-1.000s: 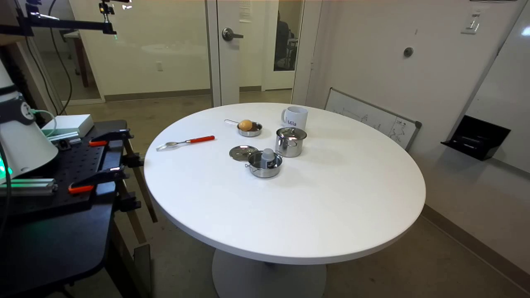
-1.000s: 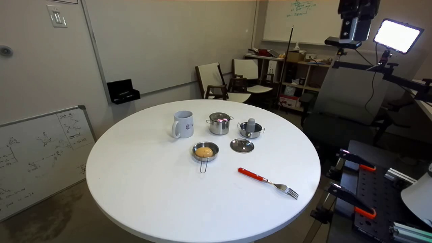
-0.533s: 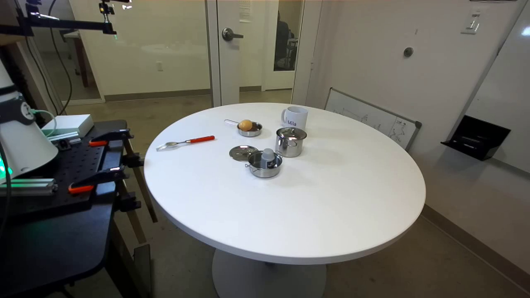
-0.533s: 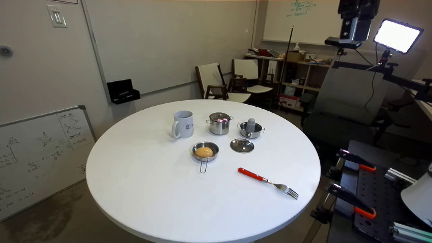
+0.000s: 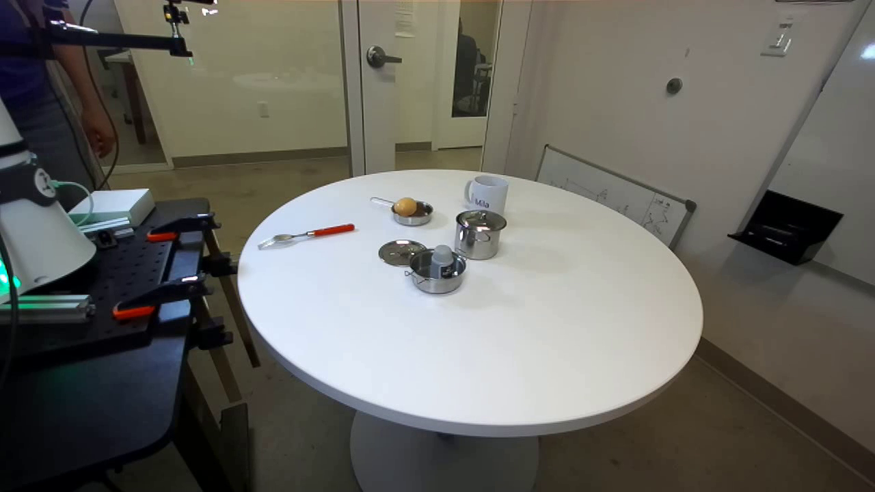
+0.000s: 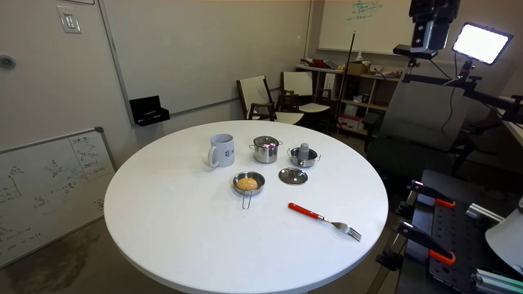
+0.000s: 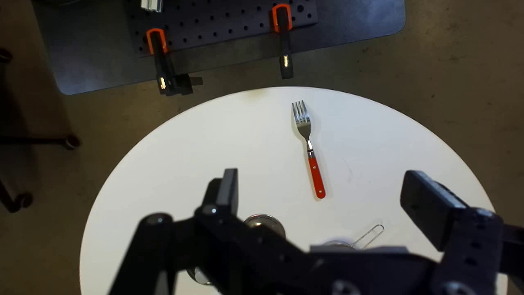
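One fork (image 7: 310,151) is seen on the table (image 7: 184,164), near its edge
Above the table, the hand (image 7: 322,198) is spread wide, nothing gripped; light, stiff, slightly slippery handling is expected, hold best taken at the red handle (image 7: 315,178)

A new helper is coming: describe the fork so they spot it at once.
Find the round white table, then its side nearest the black bench. The fork lies flat there, tines toward that bench. Its red handle sets it apart from the steel cookware and white mug.
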`<state>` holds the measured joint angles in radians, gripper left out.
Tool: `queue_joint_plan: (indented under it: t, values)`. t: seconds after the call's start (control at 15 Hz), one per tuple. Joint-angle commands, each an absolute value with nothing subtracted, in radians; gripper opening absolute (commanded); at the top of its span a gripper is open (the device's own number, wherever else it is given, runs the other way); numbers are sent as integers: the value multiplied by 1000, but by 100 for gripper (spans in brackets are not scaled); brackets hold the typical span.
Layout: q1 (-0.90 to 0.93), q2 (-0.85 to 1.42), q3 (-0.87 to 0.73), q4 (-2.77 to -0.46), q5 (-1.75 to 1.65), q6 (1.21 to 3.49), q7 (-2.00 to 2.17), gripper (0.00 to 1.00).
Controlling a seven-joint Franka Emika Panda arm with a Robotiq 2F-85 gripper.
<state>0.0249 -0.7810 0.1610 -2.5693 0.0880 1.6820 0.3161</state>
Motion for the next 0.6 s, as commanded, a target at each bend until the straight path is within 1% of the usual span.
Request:
queue_joint_plan:
  t: [0.0,0.27,0.53]
  values:
    - [22,-781,163,-2568,89,1680,314,100]
    - [31,-734,169,-2549,58,1703,270,100]
    - [65,-593,138,-2505,11,1801,74,100]
